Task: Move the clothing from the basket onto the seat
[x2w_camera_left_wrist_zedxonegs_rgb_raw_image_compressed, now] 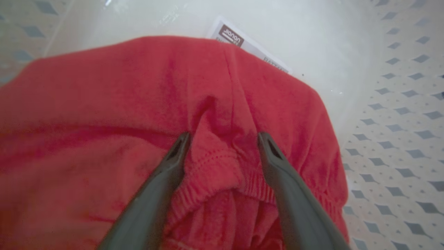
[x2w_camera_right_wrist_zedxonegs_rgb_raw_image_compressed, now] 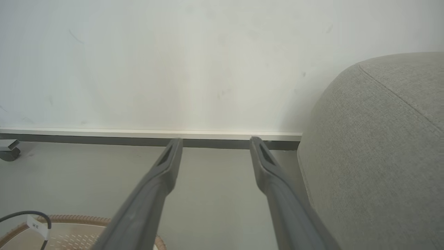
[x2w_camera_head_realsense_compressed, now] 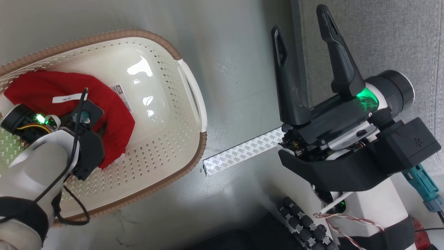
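Down inside the basket (x2w_camera_head_realsense_compressed: 166, 139), the left gripper (x2w_camera_left_wrist_zedxonegs_rgb_raw_image_compressed: 223, 139) sat spread wide, fingers (x2w_camera_left_wrist_zedxonegs_rgb_raw_image_compressed: 173, 156) pressed into the clothing (x2w_camera_left_wrist_zedxonegs_rgb_raw_image_compressed: 104, 97) with a fold bunched between them. Meanwhile the right gripper (x2w_camera_right_wrist_zedxonegs_rgb_raw_image_compressed: 215, 142) hung open too, over bare floor (x2w_camera_right_wrist_zedxonegs_rgb_raw_image_compressed: 215, 180) just beside the seat (x2w_camera_right_wrist_zedxonegs_rgb_raw_image_compressed: 381, 139) and its rounded edge.

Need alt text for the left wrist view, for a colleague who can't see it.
The left gripper, fingers open, straddles a bunched fold of the red clothing lying in the cream basket. A printed label shows on the basket floor beyond.
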Available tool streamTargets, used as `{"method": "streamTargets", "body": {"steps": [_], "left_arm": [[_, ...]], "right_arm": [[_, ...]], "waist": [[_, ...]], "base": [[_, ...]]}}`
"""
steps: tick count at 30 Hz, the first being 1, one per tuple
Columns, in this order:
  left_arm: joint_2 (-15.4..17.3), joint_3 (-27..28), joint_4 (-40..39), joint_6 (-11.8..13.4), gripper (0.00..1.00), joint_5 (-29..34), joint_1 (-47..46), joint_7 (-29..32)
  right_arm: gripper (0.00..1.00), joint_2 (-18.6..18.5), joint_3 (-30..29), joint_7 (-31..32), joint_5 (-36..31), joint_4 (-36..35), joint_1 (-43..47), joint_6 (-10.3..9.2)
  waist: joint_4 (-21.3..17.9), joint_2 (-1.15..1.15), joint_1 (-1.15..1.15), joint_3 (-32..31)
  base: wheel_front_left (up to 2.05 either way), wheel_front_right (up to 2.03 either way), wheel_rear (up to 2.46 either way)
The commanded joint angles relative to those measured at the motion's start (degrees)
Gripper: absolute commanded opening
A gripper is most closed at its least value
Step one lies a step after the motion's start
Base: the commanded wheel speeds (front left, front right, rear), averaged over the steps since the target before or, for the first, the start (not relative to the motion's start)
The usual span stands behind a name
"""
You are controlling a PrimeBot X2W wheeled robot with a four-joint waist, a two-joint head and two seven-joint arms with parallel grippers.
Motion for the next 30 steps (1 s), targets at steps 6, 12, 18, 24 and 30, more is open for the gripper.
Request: {"method": "streamTargets", "body": {"steps": [6,12,18,24,30], "left_arm": [[-0.5,-0.5,1.7,0.5,1.0,-0.2,-0.6,-0.6],[-0.4,-0.7,2.4,0.5,0.0,-0.7,-0.7,-2.0],[0.0,0.5,2.7,0.4,0.0,-2.4,-0.6,-4.4],[0.1,3.2,2.0,1.3,0.0,-5.3,0.8,-6.5],[-0.2,7.1,-2.7,2.1,0.0,-8.3,3.8,-7.6]], "right_arm": [[1.0,0.2,-0.8,-0.1,0.0,-0.1,1.6,-0.02],[1.0,0.2,-0.7,-0.1,0.8,0.1,1.0,-0.02],[1.0,0.2,-0.3,-0.1,1.4,0.5,-0.2,-0.02],[1.0,0.2,-0.3,-0.1,1.8,1.0,-1.0,-0.02],[1.0,0.2,-0.7,-0.1,0.0,2.4,0.1,-0.02]], "waist": [[0.0,0.0,0.0,0.3],[-0.2,0.0,0.0,0.1],[-0.4,0.0,0.0,-0.7],[-0.5,0.0,0.0,-2.9],[1.8,0.0,0.0,-8.6]], "base": [[0.0,0.0,0.0],[0.0,0.0,0.0],[0.0,0.0,0.0],[0.0,0.0,0.0],[0.0,0.0,0.0]]}}
